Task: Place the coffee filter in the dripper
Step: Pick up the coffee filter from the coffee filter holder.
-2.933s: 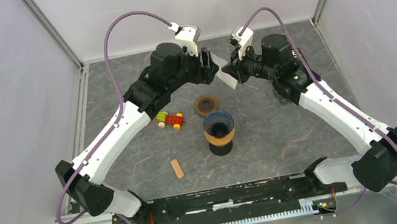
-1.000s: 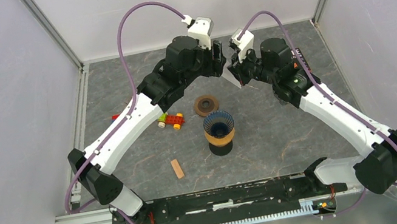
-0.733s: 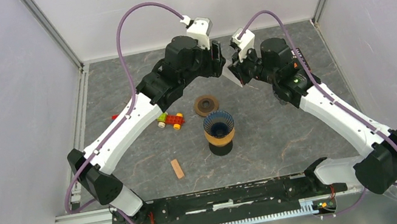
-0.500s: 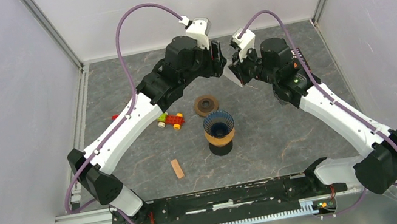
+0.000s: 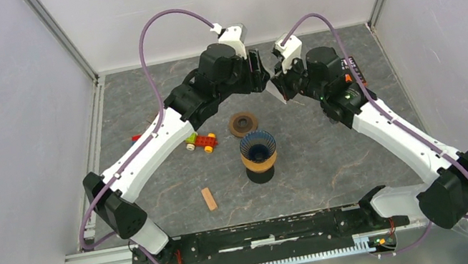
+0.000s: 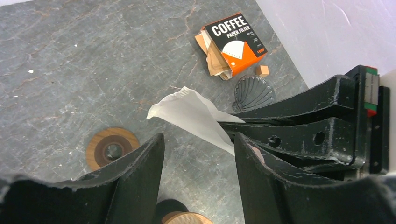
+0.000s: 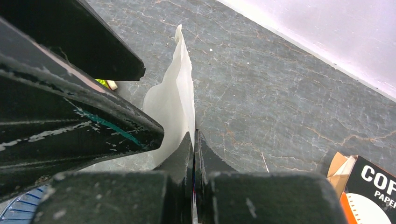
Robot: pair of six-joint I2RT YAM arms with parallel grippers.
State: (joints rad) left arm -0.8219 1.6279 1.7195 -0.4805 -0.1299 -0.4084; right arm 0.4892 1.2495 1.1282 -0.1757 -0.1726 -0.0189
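Note:
A white paper coffee filter (image 7: 175, 102) is pinched flat in my right gripper (image 7: 194, 140), held above the table at the back middle (image 5: 274, 90). My left gripper (image 6: 198, 140) is open and faces it; its two fingers (image 7: 70, 116) stand right by the filter's free edge (image 6: 187, 109) without closing on it. In the top view the left gripper (image 5: 257, 73) nearly meets the right gripper (image 5: 277, 84). The dripper (image 5: 258, 151), blue ribbed cone with a wooden collar, stands in front of both grippers, empty.
A wooden ring disc (image 5: 243, 124) lies just behind the dripper. A toy car (image 5: 201, 141) and a small wooden block (image 5: 209, 198) lie to the left. An orange-black coffee filter box (image 6: 233, 42), a clear ribbed glass (image 6: 253, 92) and a small cube (image 6: 262, 71) lie at the back right.
My left arm has shifted slightly right, keeping its open gripper beside the filter. The right gripper has kept hold of the filter and shifted slightly.

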